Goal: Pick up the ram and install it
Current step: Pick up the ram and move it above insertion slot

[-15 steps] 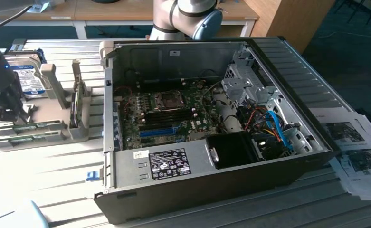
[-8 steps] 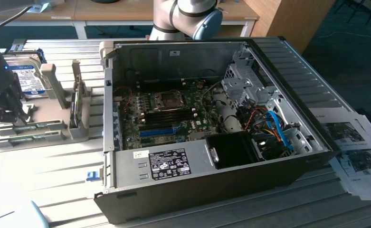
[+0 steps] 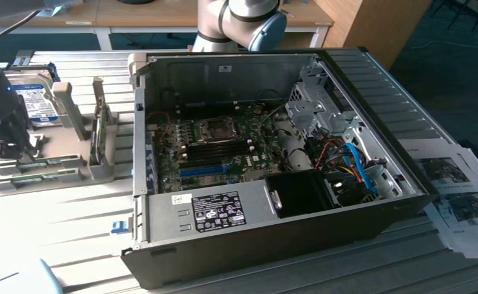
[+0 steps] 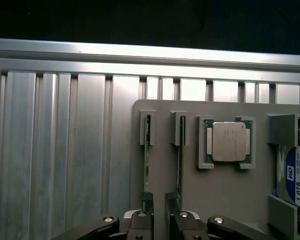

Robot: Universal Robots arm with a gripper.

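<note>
Two green ram sticks stand on edge in the slots of a grey holder, one beside the other. In the exterior view they lie at the exterior view's left, the ram just below my dark gripper. In the wrist view my gripper hovers over the sticks' near ends. It is open, with bare holder showing between its fingertips. One finger lines up with one stick; the other finger sits just inside the second stick. Nothing is held.
The open PC case with its motherboard and blue slot fills the middle. A processor chip and a hard drive rest in the holder. A circuit card stands upright. Papers lie at the exterior view's right.
</note>
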